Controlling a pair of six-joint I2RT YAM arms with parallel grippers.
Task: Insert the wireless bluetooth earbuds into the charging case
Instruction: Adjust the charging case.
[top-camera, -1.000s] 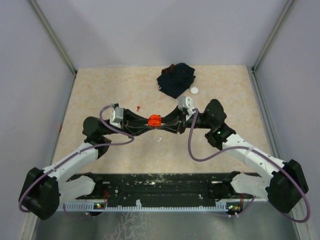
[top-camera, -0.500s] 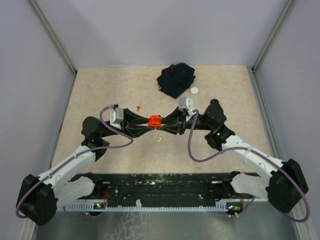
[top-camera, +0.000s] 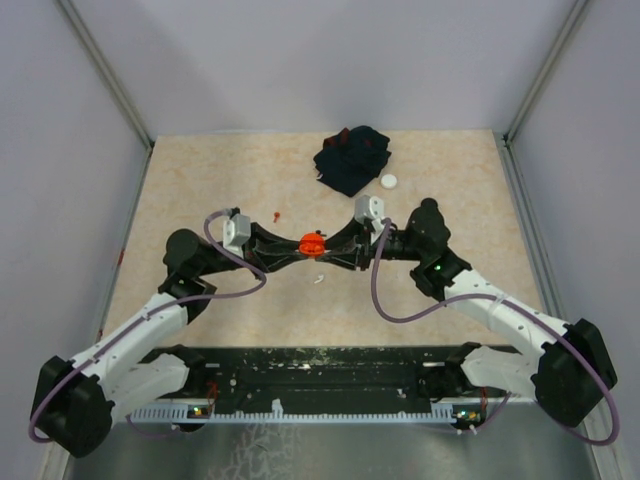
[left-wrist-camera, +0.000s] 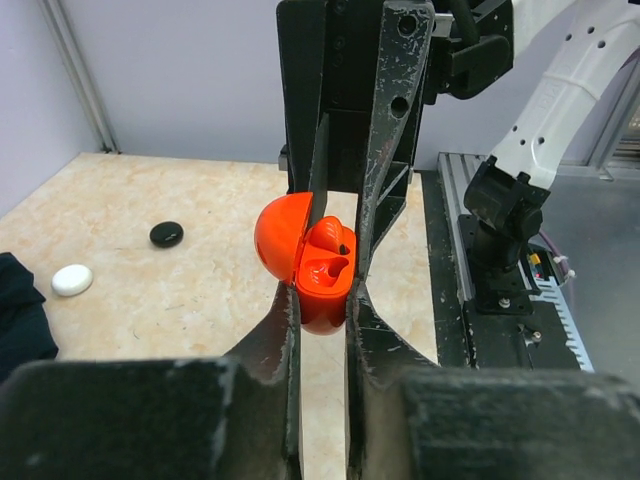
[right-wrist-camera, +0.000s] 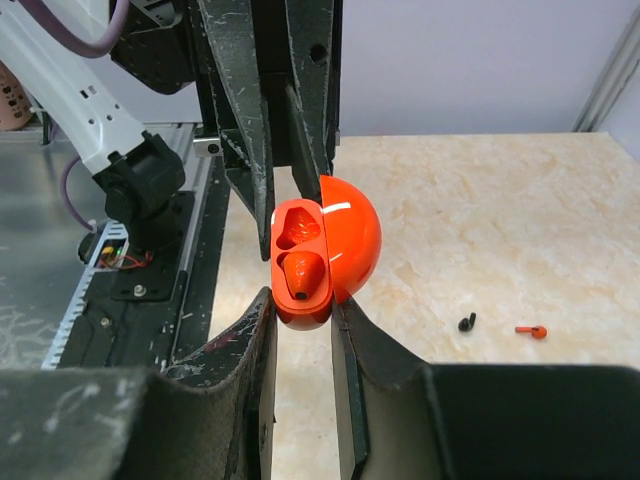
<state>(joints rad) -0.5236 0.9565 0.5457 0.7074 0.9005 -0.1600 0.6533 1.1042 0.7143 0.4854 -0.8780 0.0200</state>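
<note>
A beige marbled tabletop (top-camera: 200, 180) sits enclosed by plain pale lavender walls (top-camera: 320, 60) with metal corner posts (top-camera: 105, 75).

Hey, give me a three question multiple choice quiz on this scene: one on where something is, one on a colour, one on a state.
1. Where is the charging case? A inside a box; B held between both end effectors; C on a shelf.
2. What colour is the puck beside the dark cloth? A green; B white; C yellow.
3. The case's lid is: A open; B shut; C missing.
Answers: 1 B, the left end effector and the right end effector pinch it from opposite sides. 2 B, it shows white on the tan table. 3 A, both wrist views show the inside exposed.
</note>
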